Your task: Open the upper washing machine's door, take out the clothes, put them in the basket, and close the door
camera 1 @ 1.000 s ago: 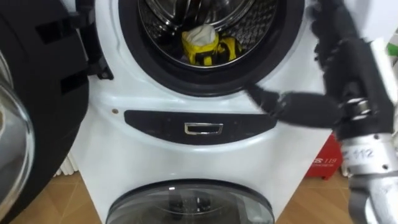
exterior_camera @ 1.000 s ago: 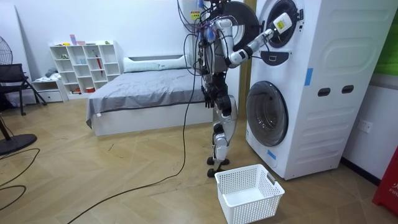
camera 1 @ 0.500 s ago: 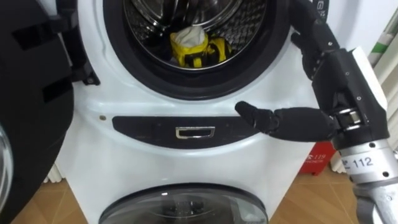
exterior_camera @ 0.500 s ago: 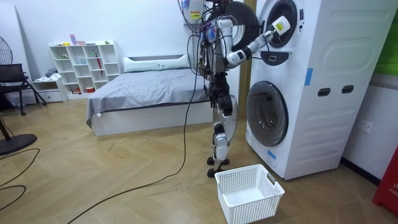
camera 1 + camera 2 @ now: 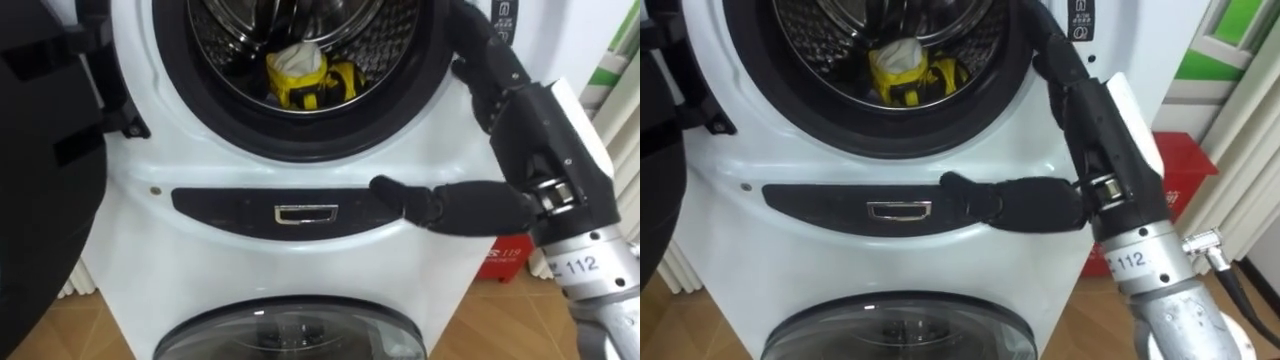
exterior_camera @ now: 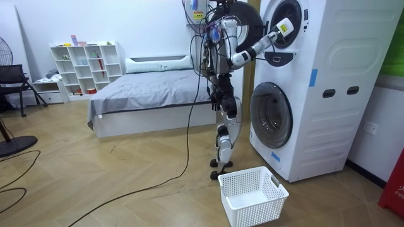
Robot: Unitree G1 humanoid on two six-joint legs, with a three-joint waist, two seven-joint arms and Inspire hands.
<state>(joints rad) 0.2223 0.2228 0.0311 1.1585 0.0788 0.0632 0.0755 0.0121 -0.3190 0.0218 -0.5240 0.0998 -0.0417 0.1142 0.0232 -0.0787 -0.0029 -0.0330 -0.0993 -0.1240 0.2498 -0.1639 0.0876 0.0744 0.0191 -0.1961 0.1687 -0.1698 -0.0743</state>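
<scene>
bedroom [image 6: 126,94], open washing machine [image 5: 200,260], yellow clothes [image 5: 305,76] in drum [image 5: 392,38], right hand [image 5: 540,135] outstretched

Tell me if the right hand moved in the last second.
Yes: right hand sank slightly; its thumb went from the door rim down beside the handle.

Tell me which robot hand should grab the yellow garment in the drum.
Right. The right robot hand is open at the right edge of the drum, near the yellow garment inside.

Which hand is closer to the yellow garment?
Right. The right hand is at the drum rim, right of the yellow garment; the left hand seems to hang low by the hip.
</scene>
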